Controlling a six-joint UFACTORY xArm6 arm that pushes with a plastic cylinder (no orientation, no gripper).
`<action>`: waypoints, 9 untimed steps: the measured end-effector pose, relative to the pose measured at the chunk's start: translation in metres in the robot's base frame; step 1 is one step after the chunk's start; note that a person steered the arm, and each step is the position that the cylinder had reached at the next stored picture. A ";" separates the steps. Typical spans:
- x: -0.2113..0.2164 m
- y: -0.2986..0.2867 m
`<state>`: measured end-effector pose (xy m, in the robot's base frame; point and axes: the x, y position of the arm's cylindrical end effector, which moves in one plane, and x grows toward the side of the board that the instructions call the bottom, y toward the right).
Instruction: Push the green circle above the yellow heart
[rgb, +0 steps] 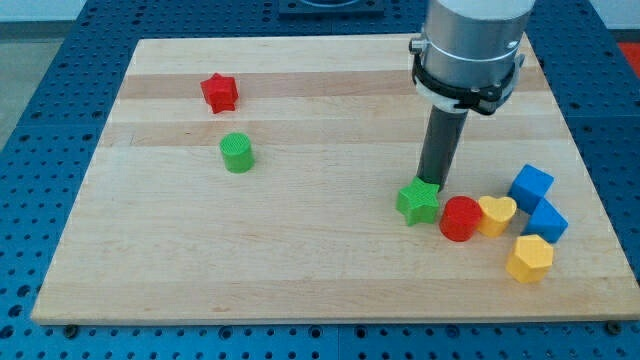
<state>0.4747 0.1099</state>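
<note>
The green circle (237, 153) stands at the view's left of centre on the wooden board (300, 270). The yellow heart (497, 214) lies at the view's right, touching a red circle (460, 219) on its left. My tip (431, 184) is at the lower end of the dark rod, right behind a green star (418, 202) and touching or nearly touching its top edge. The tip is far to the right of the green circle and a little up and left of the yellow heart.
A red star (219, 92) sits near the view's top left. Two blue blocks (531, 186) (547, 221) and a yellow hexagon (529, 259) cluster at the right, beside the heart. The board's right edge is close to them.
</note>
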 end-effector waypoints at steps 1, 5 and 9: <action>-0.008 -0.020; -0.014 -0.211; -0.052 -0.268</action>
<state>0.4223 -0.1582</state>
